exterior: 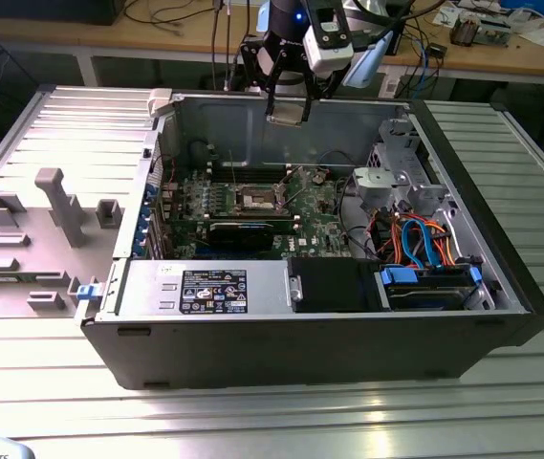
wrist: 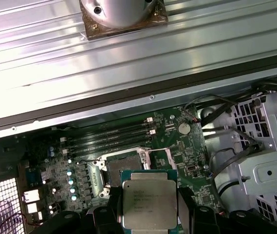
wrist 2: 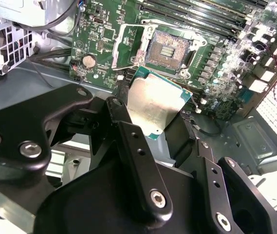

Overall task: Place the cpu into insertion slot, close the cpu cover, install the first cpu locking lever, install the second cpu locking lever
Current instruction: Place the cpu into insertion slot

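Note:
My gripper (exterior: 289, 113) hangs above the back of the open computer case, shut on the cpu (exterior: 289, 107). In both wrist views the cpu (wrist 2: 155, 105) (wrist: 149, 204) is a pale silver-tan square clamped by its edges between black fingers (wrist 2: 124, 117). It floats well above the green motherboard (exterior: 319, 215). The insertion slot (wrist 2: 168, 50) (exterior: 255, 199) lies uncovered, its dark pin field showing. In the first wrist view the cpu partly hides the insertion slot (wrist: 121, 166). The cpu cover (wrist 2: 126, 45), a thin silvery frame, stands swung open beside the slot.
Memory slots (wrist 2: 201, 14) (wrist: 111, 136) run alongside the socket. A long black card (exterior: 243, 232) sits in front of it, with a power supply (exterior: 205, 287) nearer still. A drive cage (exterior: 396, 182) and blue and orange cables (exterior: 424, 239) occupy the exterior view's right. A grey fixture plate (exterior: 42, 220) lies left.

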Available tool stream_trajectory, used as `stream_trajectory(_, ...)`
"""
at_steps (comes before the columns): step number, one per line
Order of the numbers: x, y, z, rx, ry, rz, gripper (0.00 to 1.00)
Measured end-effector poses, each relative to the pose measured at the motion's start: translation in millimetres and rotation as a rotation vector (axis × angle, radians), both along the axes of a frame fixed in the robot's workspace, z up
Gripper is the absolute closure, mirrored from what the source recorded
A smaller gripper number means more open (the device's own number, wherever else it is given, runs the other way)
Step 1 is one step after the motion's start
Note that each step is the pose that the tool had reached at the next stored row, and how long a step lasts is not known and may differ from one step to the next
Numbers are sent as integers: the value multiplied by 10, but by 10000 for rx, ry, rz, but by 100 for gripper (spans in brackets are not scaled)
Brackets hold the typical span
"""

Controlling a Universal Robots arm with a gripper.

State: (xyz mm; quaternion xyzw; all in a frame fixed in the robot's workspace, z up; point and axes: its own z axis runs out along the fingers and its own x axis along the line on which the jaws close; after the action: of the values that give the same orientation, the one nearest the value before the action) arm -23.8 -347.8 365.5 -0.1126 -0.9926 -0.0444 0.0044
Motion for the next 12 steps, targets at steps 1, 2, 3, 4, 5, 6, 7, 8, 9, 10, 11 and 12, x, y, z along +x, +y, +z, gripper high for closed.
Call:
stream_trajectory(1, 0, 0, 0, -1, 0, -13, 46)
stream_trajectory(2, 0, 0, 0, -1, 0, -32, 46)
stream_trajectory(3, 0, 0, 0, -1, 0, -60, 46)
stream_trajectory(4, 0, 0, 0, -2, 1, -89, 46)
stream_trajectory(5, 0, 0, 0, -2, 0, -117, 46)
stream_trajectory(6, 0, 0, 0, -2, 0, -133, 46)
stream_trajectory(7, 0, 0, 0, -2, 0, -144, 46)
stream_trajectory(8, 0, 0, 0, -2, 0, -157, 46)
stream_trajectory(9, 0, 0, 0, -2, 0, -169, 46)
stream_trajectory(10, 0, 0, 0, -2, 0, -183, 46)
stream_trajectory(11, 0, 0, 1, -3, 1, -196, 46)
stream_trajectory(12, 0, 0, 0, -2, 0, -213, 46)
